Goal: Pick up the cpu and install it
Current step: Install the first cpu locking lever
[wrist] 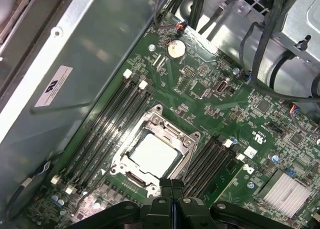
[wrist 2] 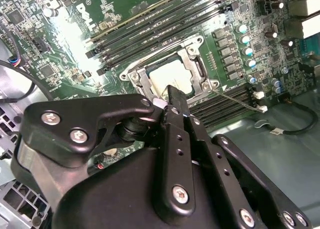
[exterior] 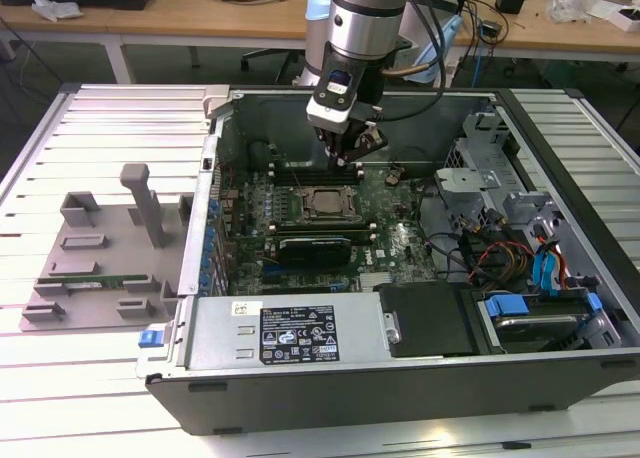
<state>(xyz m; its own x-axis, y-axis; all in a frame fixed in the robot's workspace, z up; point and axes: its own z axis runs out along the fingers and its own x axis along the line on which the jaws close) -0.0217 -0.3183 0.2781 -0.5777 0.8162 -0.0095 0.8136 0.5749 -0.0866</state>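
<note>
**Exterior view.** An open steel computer case [exterior: 400, 378], black and grey, lies on a ribbed silver desk [exterior: 120, 138]. The black tool [exterior: 347, 158] hangs from a silver arm over the green motherboard [exterior: 400, 243], near the case's far wall. The cpu [exterior: 318, 204] sits in its socket mid-board, near the tool. A long black graphics card [exterior: 315, 246] lies just beside it, toward the case's near edge. A grey moulded tray [exterior: 100, 248] rests on the desk at the exterior view's left.

**Second wrist view.** The tool [wrist 2: 171, 96] is closed and empty, its matte black fingers together. Its tip partly screens the socket frame [wrist 2: 142, 81]. The cpu [wrist 2: 172, 78] is a flat square with a pale, glaring metal top.

**First wrist view.** The tool [wrist: 172, 184] has its fingertips pressed together. The cpu [wrist: 152, 155], silvery-grey, lies flat inside the metal frame, flanked by black memory slots [wrist: 115, 119]. A coin cell [wrist: 175, 49] is set further along the board.
</note>
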